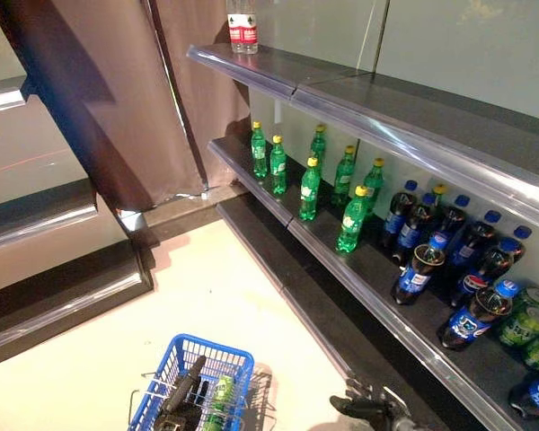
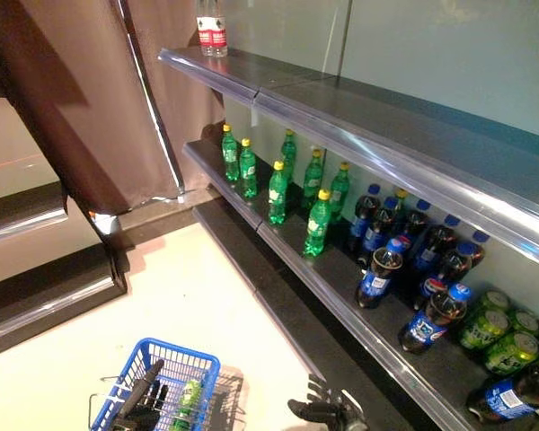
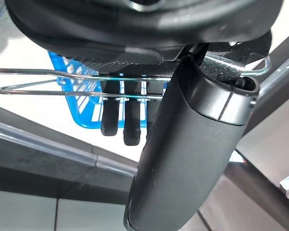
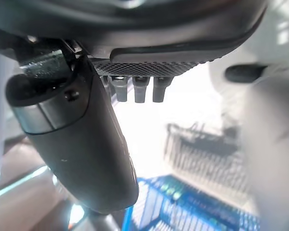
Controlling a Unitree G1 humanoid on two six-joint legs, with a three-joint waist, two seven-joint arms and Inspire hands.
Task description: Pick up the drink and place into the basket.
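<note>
Green bottle (image 1: 221, 398) lay in blue basket (image 1: 217, 351).
Left hand (image 1: 183, 395) curled round the basket's wire handle (image 3: 48, 82); right hand (image 2: 328, 413) hung relaxed, empty, near shelf (image 2: 332, 305).

Top shelf (image 1: 359, 94): water bottle (image 1: 242, 27) at its far end.
Lower shelf (image 1: 377, 278): green bottles (image 1: 310, 189) toward the far end, dark cola bottles (image 1: 449, 251) mid-shelf, green cans (image 1: 525, 325) at the near end.
Floor (image 1: 189, 287): pale.

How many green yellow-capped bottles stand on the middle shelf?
7 green bottles at the middle shelf's far end: four along the front edge, three behind by the wall. A yellow cap among the dark bottles may be an eighth.
</note>
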